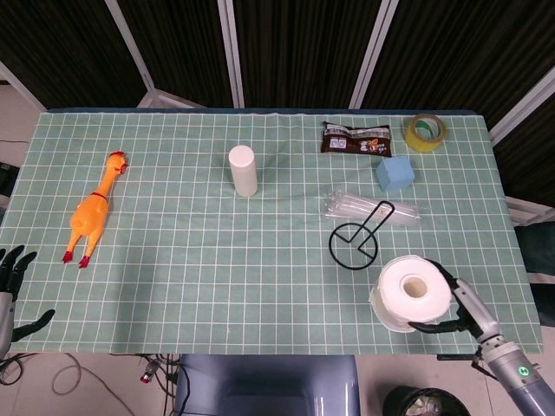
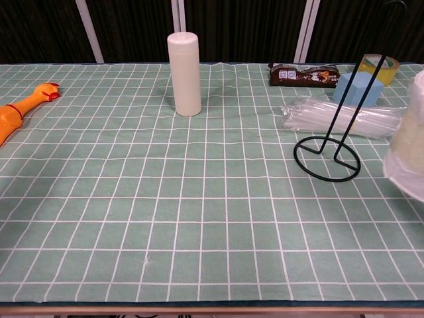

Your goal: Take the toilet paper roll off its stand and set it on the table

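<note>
My right hand (image 1: 464,309) grips the white toilet paper roll (image 1: 411,294) from its right side, near the table's front edge. The roll's core hole faces up. In the chest view the roll (image 2: 409,138) shows blurred at the right edge, seemingly above the cloth; the hand itself is hidden there. The black wire stand (image 1: 356,237) stands bare just beyond and left of the roll, its ring base on the cloth and its rod leaning. The stand (image 2: 328,158) is at mid right in the chest view. My left hand (image 1: 12,291) hangs off the front left corner, fingers apart, holding nothing.
A white cylinder bottle (image 1: 243,171) stands mid table. A rubber chicken (image 1: 91,211) lies at the left. Behind the stand are a clear plastic bag (image 1: 351,206), a blue block (image 1: 396,172), a dark snack packet (image 1: 355,139) and a tape roll (image 1: 426,132).
</note>
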Motion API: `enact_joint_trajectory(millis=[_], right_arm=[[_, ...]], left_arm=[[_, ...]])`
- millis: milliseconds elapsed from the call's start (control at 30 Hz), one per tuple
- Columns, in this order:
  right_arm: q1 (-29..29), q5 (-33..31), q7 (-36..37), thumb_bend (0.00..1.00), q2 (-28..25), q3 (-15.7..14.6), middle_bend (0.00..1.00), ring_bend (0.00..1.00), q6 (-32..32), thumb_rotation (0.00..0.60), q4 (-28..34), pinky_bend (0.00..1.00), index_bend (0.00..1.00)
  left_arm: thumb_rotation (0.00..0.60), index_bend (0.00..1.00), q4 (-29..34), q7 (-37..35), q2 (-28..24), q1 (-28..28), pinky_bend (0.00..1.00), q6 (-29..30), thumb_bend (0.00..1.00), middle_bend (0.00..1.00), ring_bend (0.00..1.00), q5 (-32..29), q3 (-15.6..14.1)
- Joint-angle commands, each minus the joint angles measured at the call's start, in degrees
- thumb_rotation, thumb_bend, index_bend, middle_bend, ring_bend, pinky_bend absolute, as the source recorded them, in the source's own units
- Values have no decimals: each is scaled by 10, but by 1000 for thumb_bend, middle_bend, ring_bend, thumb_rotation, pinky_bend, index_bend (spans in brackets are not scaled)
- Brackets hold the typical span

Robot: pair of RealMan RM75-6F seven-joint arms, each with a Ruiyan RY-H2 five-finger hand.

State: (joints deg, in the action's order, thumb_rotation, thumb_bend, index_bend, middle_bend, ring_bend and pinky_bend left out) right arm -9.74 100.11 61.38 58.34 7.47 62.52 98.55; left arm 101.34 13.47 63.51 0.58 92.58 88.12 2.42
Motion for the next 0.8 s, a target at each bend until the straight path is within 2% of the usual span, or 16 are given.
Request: enact_joint_trajectory(millis=[33,400,800], right_arm=[[-24,-22,-36,0,54,-7,266,38,2,600,-7,0,194],[-61,-94,-94,0,158,-2,265,35,-12,600,-55,0,194],[-70,-108,-99,0,186,-30,239,0,-4,600,-97,0,194]], left_arm=[[600,141,0,0,0,0,0,-1,46,44,0,0,0],[600,141,0,2,1,0,0,-1,46,43,0,-2,0],[600,141,0,8,3,-2,0,-4,46,43,0,-2,-1]])
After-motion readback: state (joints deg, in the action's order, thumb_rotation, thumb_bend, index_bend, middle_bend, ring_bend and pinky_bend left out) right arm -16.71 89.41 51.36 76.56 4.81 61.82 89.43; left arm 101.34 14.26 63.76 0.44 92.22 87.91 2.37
